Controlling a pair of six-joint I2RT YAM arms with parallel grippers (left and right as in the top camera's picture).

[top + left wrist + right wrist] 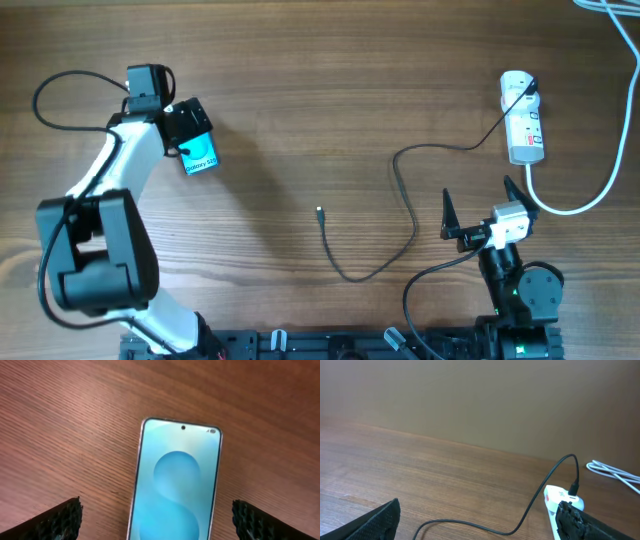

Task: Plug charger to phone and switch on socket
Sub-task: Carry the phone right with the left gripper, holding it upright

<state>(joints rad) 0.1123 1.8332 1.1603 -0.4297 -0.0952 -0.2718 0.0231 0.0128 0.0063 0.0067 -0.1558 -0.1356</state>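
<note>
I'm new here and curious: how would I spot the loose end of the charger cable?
From above, look to the middle of the wooden table. A thin black charger runs from the white socket at the right, loops, and stops there. Its end carries a small metallic tip, and unlike the thicker white cord, it lies free, touching nothing.

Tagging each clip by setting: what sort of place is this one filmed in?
Probably an indoor robot test bench, not a home desk: a wood-grain table, a left arm and right arm mounted at its near edge, a plain wall behind, and a phone, charger and socket laid out.
</note>
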